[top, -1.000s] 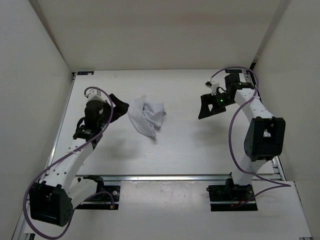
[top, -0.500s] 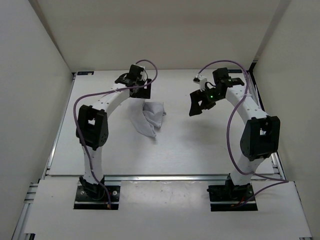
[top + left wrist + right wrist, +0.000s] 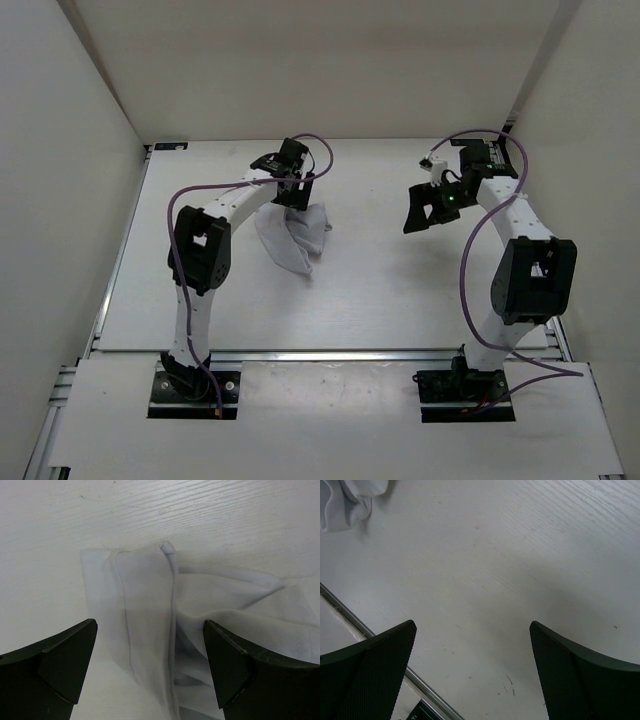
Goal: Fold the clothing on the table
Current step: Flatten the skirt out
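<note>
The black-and-white left arm (image 3: 215,212) has swung from the left side of the matte white table (image 3: 380,300). Its jaws now stand above the far edge of the thin white fabric clothing (image 3: 296,240). The right arm (image 3: 500,205) moved inward, then back.

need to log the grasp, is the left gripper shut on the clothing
No, the left gripper is wide open in its wrist view, and the clothing lies unpinched on the table between its jaws.

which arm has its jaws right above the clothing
The left gripper: its open jaws hang over the clothing, while the right gripper hovers over bare table, apart from it.
</note>
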